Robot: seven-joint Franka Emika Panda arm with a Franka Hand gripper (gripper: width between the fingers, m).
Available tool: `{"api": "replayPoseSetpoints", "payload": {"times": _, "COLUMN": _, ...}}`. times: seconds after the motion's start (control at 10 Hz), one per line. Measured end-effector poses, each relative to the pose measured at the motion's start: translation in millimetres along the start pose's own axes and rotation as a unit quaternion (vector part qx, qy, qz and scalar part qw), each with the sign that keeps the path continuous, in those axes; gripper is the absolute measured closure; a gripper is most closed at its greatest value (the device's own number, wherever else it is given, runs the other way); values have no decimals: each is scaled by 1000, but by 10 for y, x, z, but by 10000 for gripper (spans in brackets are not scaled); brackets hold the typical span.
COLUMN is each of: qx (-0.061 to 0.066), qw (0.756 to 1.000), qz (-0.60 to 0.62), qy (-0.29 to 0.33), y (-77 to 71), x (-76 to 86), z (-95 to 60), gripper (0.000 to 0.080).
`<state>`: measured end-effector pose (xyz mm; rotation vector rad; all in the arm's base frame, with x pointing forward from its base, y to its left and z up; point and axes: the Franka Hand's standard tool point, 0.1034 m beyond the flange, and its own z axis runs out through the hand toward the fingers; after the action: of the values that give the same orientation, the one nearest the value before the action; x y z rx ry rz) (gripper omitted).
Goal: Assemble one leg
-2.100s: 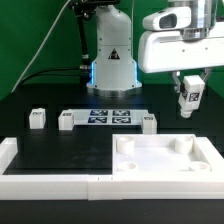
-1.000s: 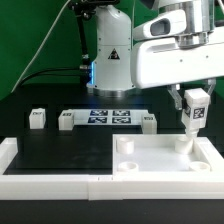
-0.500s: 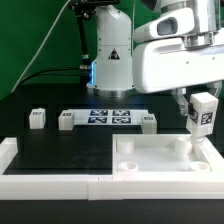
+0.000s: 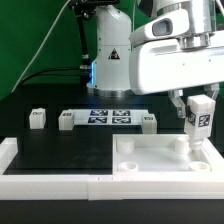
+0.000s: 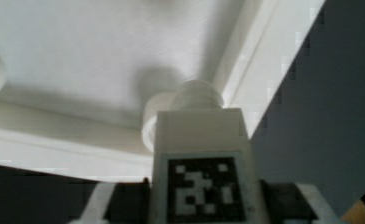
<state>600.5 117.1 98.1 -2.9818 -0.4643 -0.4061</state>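
My hand [image 4: 199, 106] is closed on one white leg [image 4: 202, 120], holding it upright with its tag facing outward. The leg's narrow lower end hovers above a front corner of the rimmed white tabletop panel [image 4: 160, 176] on the worktop [image 4: 60, 150], at the exterior view's right. I judge it is lined up to seat there.

Exterior faces arm [image 4: 110, 55]; close wrist view shares leg [image 4: 201, 113] [image 5: 200, 150].

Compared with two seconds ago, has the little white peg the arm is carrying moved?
Yes. The leg has moved toward the exterior camera at about the same height, to above the front right corner of the white tray.
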Motion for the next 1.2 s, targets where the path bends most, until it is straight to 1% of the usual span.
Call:
{"api": "replayPoseSetpoints", "payload": {"times": 0.1, "qx": -2, "qw": 1000, "qz": -5, "qy": 13, "y": 21, "x": 56, "z": 44, "gripper": 509}}
{"api": "replayPoseSetpoints", "payload": {"times": 0.3, "qx": -2, "qw": 1000, "qz": -20, "qy": 13, "y": 89, "x": 125, "z": 116, "gripper": 509}}
{"api": "replayPoseSetpoints", "payload": {"times": 0.4, "qx": -4, "qw": 999, "qz": -24, "qy": 22, "y": 114, "x": 148, "z": 123, "gripper": 509}}
{"api": "replayPoseSetpoints", "payload": {"times": 0.6, "qx": -5, "qw": 999, "qz": -25, "qy": 26, "y": 83, "x": 100, "z": 151, "gripper": 509}}
{"api": "replayPoseSetpoints", "payload": {"times": 0.9, "qx": -9, "qw": 999, "qz": -27, "qy": 42, "y": 52, "x": 111, "z": 158, "gripper": 509}}
{"api": "replayPoseSetpoints", "payload": {"times": 1.0, "qx": -9, "qw": 999, "qz": -28, "qy": 43, "y": 37, "x": 97, "z": 184, "gripper": 509}}
{"api": "replayPoseSetpoints", "payload": {"times": 1.2, "qx": -11, "qw": 998, "qz": -27, "qy": 52, "y": 57, "x": 100, "z": 222, "gripper": 509}}
